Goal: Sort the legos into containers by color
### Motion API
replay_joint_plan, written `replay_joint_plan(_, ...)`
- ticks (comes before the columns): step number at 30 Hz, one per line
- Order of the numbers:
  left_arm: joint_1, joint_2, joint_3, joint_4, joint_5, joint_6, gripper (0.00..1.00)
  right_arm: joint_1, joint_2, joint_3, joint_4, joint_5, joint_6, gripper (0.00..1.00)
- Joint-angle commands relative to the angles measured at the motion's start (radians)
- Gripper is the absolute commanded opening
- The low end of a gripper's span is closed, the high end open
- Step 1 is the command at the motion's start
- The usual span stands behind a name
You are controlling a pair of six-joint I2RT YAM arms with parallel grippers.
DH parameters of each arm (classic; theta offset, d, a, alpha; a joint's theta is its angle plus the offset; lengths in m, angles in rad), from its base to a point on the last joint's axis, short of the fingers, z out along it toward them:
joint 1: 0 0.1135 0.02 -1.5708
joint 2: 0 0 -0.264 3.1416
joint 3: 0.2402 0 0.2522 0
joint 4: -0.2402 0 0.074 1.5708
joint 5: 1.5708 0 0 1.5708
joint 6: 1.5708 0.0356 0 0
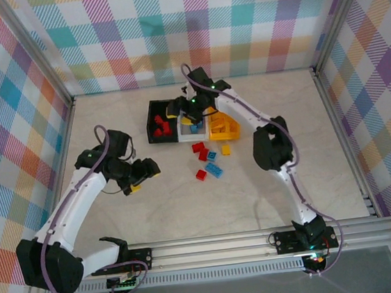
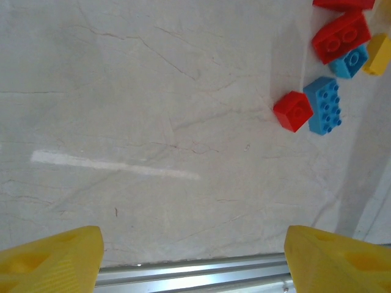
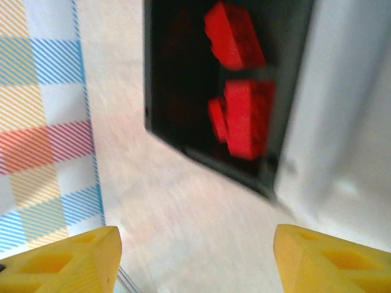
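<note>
Three containers stand side by side at the table's middle back: a black bin [image 1: 152, 120] holding red legos [image 1: 160, 128], a white bin [image 1: 185, 138] with blue legos [image 1: 195, 127], and a yellow-orange bin [image 1: 223, 131]. Loose red [image 1: 200, 147], blue [image 1: 215, 170] and yellow [image 1: 226, 149] legos lie just in front of them. My right gripper [image 1: 176, 111] hovers open and empty over the black bin [image 3: 174, 73], red legos [image 3: 244, 119] below it; the picture is blurred. My left gripper [image 1: 143, 180] is open and empty over bare table, left of a red lego [image 2: 292, 110] and a blue lego [image 2: 324, 105].
Checked walls with metal posts close in the table on three sides. A metal rail [image 1: 261, 241] runs along the near edge and shows under my left gripper's fingers [image 2: 55, 259]. More loose legos [image 2: 341, 36] sit at the upper right of the left wrist view.
</note>
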Motion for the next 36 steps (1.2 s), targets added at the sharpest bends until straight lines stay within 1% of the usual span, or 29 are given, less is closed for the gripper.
replay_joint_plan(1, -0.08, 0.061, 0.022, 0.047, -0.014, 0.052, 0.78, -0.001, -0.269, -0.229, -0.036, 0.049, -0.088, 0.67)
replay_joint_plan(3, -0.136, 0.109, 0.031, 0.08, -0.023, 0.064, 0.78, -0.01, -0.393, -0.416, -0.022, 0.071, -0.083, 0.67)
replay_joint_plan(7, -0.252, 0.242, 0.08, 0.147, -0.046, 0.11, 0.79, -0.022, -0.604, -0.706, -0.024, 0.099, -0.067, 0.67)
replay_joint_plan(10, -0.313, 0.353, 0.152, 0.161, -0.07, 0.153, 0.79, -0.025, -0.735, -0.854, -0.045, 0.137, -0.057, 0.68)
replay_joint_plan(13, -0.357, 0.452, 0.223, 0.165, -0.094, 0.198, 0.78, -0.029, -0.843, -0.957, -0.06, 0.158, -0.04, 0.68)
replay_joint_plan(16, -0.388, 0.551, 0.281, 0.165, -0.117, 0.235, 0.78, -0.045, -0.933, -1.026, -0.083, 0.175, -0.033, 0.68)
replay_joint_plan(19, -0.4, 0.636, 0.331, 0.172, -0.131, 0.257, 0.77, -0.065, -1.003, -1.064, -0.104, 0.191, -0.035, 0.68)
replay_joint_plan(25, -0.413, 0.758, 0.413, 0.182, -0.147, 0.283, 0.74, -0.089, -1.124, -1.143, -0.111, 0.217, -0.012, 0.69)
replay_joint_plan(31, -0.441, 0.85, 0.502, 0.169, -0.159, 0.291, 0.72, -0.098, -1.178, -1.186, -0.134, 0.219, -0.01, 0.69)
replay_joint_plan(36, -0.45, 0.888, 0.534, 0.164, -0.172, 0.283, 0.68, -0.104, -1.184, -1.194, -0.142, 0.213, -0.021, 0.69)
